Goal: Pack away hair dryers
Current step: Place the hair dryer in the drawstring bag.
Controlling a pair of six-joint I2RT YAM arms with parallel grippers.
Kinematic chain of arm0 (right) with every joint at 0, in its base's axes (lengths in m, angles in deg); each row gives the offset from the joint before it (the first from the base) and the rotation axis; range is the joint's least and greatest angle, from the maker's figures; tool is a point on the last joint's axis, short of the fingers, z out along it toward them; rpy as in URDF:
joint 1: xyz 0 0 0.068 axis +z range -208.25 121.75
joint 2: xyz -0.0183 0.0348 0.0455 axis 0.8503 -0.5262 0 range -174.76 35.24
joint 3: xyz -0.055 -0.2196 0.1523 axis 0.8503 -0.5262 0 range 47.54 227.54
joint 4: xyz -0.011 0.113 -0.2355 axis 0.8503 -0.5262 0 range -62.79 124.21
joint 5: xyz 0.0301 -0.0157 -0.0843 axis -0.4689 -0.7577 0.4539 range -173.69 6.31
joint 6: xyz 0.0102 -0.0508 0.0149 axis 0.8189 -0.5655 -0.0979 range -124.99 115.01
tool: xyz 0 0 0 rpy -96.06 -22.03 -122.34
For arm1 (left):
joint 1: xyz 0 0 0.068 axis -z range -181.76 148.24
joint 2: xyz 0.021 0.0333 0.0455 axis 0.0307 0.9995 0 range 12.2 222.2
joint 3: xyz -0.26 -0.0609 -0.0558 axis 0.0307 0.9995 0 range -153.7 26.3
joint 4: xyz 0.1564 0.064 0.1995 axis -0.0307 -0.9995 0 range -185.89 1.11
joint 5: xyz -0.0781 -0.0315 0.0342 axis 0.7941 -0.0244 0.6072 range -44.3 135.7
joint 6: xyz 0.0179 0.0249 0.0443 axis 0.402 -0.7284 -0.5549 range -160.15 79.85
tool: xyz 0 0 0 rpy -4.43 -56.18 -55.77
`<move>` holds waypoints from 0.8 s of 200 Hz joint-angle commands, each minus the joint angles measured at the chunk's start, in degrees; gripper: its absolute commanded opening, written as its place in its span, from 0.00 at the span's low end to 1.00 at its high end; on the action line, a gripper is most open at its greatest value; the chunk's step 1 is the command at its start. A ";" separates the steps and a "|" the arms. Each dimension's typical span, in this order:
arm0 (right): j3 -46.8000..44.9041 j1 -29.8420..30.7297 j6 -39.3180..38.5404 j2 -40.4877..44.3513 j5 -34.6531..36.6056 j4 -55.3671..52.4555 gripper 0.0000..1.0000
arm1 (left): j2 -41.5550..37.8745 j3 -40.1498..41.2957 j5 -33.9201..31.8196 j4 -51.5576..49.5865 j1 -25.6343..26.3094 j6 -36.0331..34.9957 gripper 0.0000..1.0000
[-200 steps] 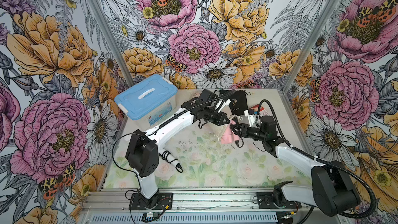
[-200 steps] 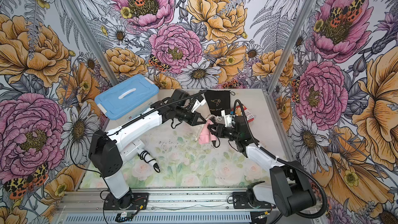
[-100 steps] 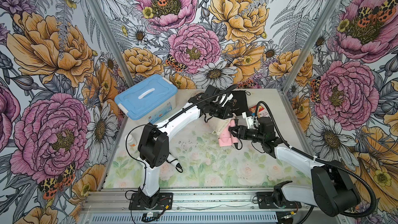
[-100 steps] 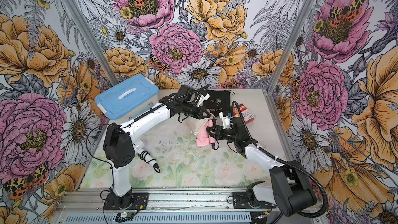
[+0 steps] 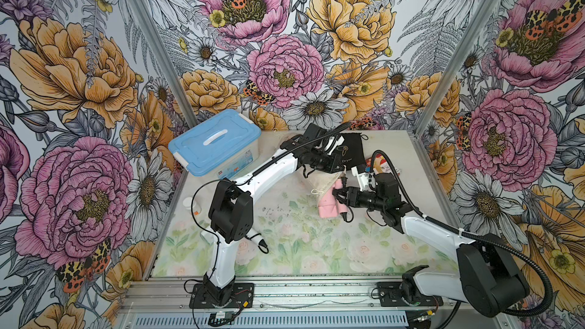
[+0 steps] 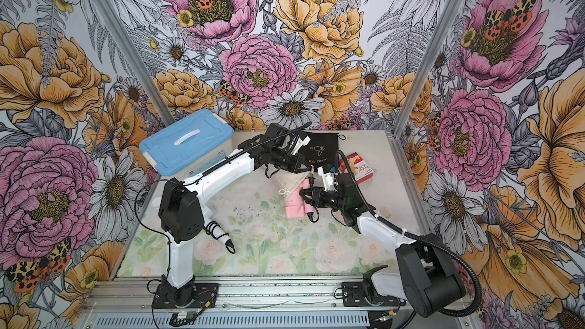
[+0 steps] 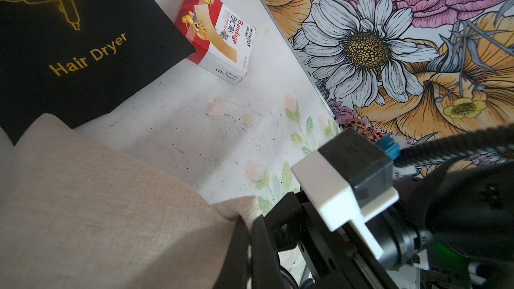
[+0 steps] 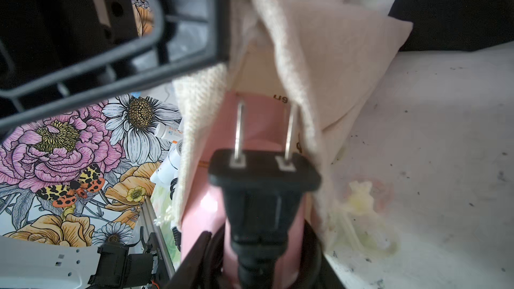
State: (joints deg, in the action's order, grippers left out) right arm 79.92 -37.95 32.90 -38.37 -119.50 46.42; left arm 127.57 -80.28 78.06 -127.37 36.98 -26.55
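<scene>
Right wrist view: the pink hair dryer (image 8: 258,126), likely light, stiff, slick, is clamped at its corded handle by the right gripper (image 5: 339,196), half inside the beige pouch (image 8: 328,51) pinched by the left gripper (image 7: 249,226).

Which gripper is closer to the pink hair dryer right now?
Right. The right gripper is clamped on the pink hair dryer itself; the left gripper is shut on the beige pouch draped over part of the dryer.
</scene>
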 commanded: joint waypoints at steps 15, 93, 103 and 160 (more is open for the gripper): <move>0.80 1.11 -1.33 -0.82 -1.48 1.91 0.11 | 0.38 -2.97 -0.12 2.00 -0.43 0.78 0.00; 3.25 1.20 -2.31 -3.48 -2.75 0.71 0.11 | -0.79 -1.99 2.05 1.97 0.85 -0.42 0.00; 3.40 1.11 -2.22 -3.66 -2.74 0.71 0.11 | -1.19 -1.38 2.18 1.96 1.23 -0.73 0.00; 2.62 -1.61 0.55 -4.33 -2.14 2.35 0.10 | -4.76 6.69 1.29 1.93 2.04 -2.38 0.00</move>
State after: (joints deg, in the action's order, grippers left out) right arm 81.26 -38.50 32.15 -42.54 -119.79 45.54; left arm 126.54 -77.00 78.50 -127.43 38.69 -27.09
